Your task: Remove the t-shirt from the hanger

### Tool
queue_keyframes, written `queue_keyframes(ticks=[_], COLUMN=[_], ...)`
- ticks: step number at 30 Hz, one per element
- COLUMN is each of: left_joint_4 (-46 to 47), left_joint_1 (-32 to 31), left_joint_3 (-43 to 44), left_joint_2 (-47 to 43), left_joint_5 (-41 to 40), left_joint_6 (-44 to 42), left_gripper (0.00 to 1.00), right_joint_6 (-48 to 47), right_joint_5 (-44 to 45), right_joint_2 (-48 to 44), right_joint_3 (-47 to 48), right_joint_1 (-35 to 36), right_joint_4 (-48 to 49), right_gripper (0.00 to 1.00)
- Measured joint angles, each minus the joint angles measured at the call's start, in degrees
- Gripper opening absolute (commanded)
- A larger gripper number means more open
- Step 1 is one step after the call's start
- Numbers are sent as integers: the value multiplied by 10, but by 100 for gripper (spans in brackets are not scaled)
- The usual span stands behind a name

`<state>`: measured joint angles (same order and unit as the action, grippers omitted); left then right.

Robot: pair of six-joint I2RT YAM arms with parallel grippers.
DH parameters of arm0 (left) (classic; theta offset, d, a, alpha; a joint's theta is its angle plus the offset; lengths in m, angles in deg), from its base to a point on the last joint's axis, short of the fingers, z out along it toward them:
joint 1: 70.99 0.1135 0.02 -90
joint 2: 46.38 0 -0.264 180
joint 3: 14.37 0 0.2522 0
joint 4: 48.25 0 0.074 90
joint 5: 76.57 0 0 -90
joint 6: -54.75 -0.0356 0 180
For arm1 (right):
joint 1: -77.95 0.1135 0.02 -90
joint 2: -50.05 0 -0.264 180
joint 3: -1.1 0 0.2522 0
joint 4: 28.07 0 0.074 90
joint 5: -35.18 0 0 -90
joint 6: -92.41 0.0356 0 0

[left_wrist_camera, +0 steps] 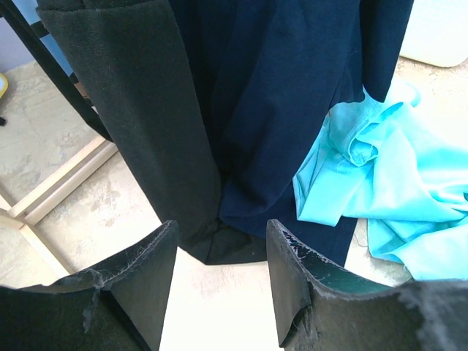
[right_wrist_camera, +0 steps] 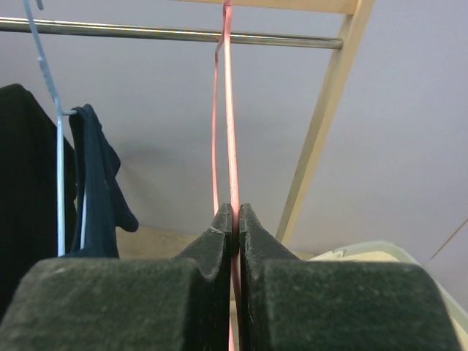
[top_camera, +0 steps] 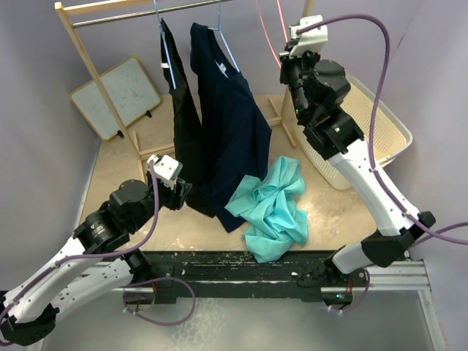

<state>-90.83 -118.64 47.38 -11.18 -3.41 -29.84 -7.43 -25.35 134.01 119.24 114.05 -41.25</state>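
Note:
A navy t-shirt (top_camera: 227,139) and a black garment (top_camera: 183,124) hang from light blue hangers (right_wrist_camera: 58,146) on the metal rod (right_wrist_camera: 146,33). A teal t-shirt (top_camera: 274,208) lies crumpled on the table below them. My left gripper (left_wrist_camera: 221,230) is open, well above the table, with nothing between its fingers; the black hem (left_wrist_camera: 219,248) lies just beyond its tips. My right gripper (right_wrist_camera: 235,208) is raised by the rod and shut on the wire of a bare pink hanger (right_wrist_camera: 228,110), which still hooks over the rod.
The wooden rack frame (top_camera: 80,51) stands at the back, its base rails on the table. A whiteboard (top_camera: 117,95) leans at the back left. A white basket (top_camera: 380,131) sits at the right, behind my right arm.

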Motion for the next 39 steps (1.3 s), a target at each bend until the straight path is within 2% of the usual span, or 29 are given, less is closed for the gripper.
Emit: queue_keyframes(ticks=[8,16,18,22,26,30,32,33,39], left_joint_4=[0,0,0,0,0,0,0,0,0], left_joint_1=[0,0,0,0,0,0,0,0,0], left_joint_3=[0,0,0,0,0,0,0,0,0], left_joint_2=[2,4,4,4,4,3,3,3,0], left_joint_5=[-4,-6,-7,-9,-12,-15,-16,-17,-19], left_joint_6=[0,0,0,0,0,0,1,1,2], left_gripper=[55,55,55,56,56,56,56,56,56], right_joint_6=[1,30,43,62,83,106,120,130,203], right_joint_5=[-6,-29,-38,-53,-70,-82,-87,-94,-157], right_joint_2=[64,78,77,67,27,-39,-85,-117,-288], right_joint_3=[35,37,37,33,1,-45,-84,-113,-284], right_joint_1=[-27,-52,-54,-57,-57,-57,-57,-57,-57], right_joint_4=[-4,-38,-50,-66,-79,-95,-100,-110,-179], right_gripper=[0,0,12,49,74,90,92,98,100])
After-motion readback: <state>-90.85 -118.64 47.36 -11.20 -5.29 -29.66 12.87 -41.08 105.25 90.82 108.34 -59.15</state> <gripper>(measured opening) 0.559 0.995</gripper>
